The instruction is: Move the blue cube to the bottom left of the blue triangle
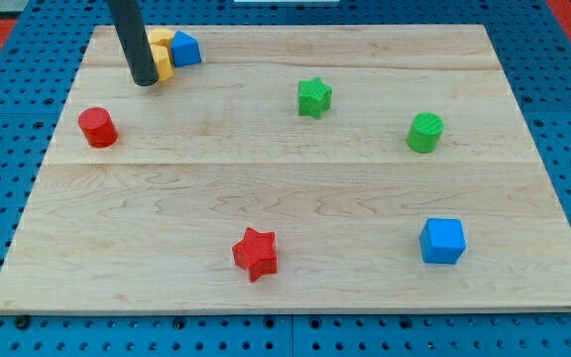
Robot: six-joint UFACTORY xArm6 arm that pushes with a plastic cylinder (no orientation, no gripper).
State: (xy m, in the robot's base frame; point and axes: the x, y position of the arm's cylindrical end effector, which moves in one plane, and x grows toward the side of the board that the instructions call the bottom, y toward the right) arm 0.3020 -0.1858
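The blue cube (442, 241) sits near the board's bottom right. The blue triangle (184, 49) lies at the top left, touching two yellow blocks (160, 52) on its left. My tip (145, 81) rests on the board at the top left, just left of and below the yellow blocks, partly hiding them. The tip is far from the blue cube.
A red cylinder (98, 128) stands at the left. A green star (314, 97) is at top centre, a green cylinder (425, 132) at the right, a red star (256, 253) at bottom centre. The wooden board (285, 188) lies on a blue pegboard.
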